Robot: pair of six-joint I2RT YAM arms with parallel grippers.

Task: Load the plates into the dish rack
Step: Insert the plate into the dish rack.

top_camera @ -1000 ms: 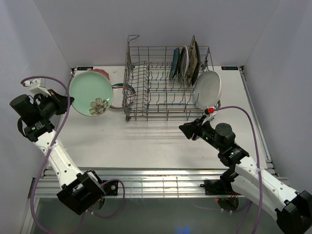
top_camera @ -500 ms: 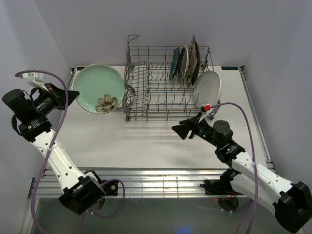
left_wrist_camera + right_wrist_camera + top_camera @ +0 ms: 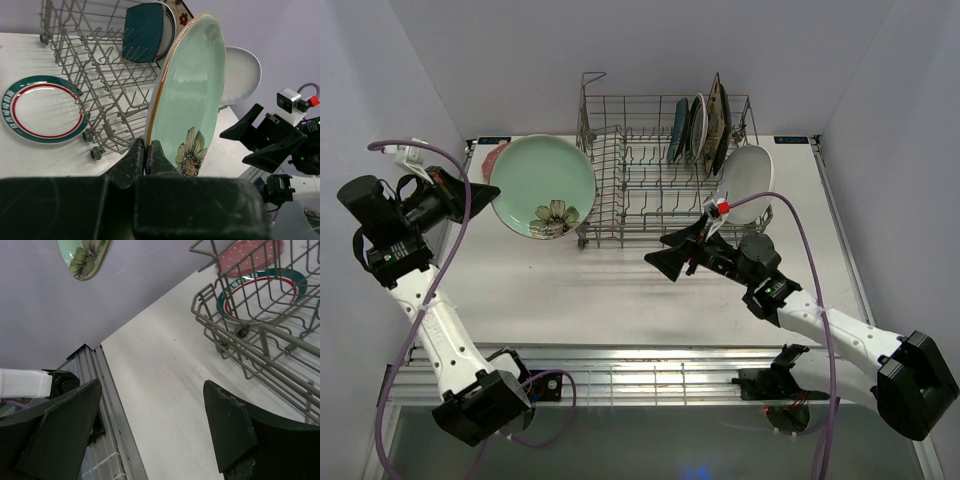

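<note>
My left gripper (image 3: 488, 190) (image 3: 147, 150) is shut on the rim of the mint green floral plate (image 3: 542, 186) (image 3: 192, 95), which it holds on edge in the air just left of the dish rack (image 3: 650, 190) (image 3: 100, 75). Three plates (image 3: 700, 125) stand upright in the rack's back right. The white oval plate (image 3: 748, 180) leans inside the rack at its right end. A teal-and-red-rimmed plate (image 3: 45, 115) (image 3: 260, 290) lies flat left of the rack, beside the pink dotted plate (image 3: 250, 257). My right gripper (image 3: 658, 252) (image 3: 152, 385) is open and empty over the table in front of the rack.
The rack's left and middle rows of tines (image 3: 620, 165) hold nothing. A metal rail (image 3: 620, 355) runs along the table's near edge. Walls close in on the left, back and right.
The left gripper carried the mint green plate rightward, up to the rack's left end. The right gripper swung left along the rack's front, away from the white oval plate, and opened wider.
</note>
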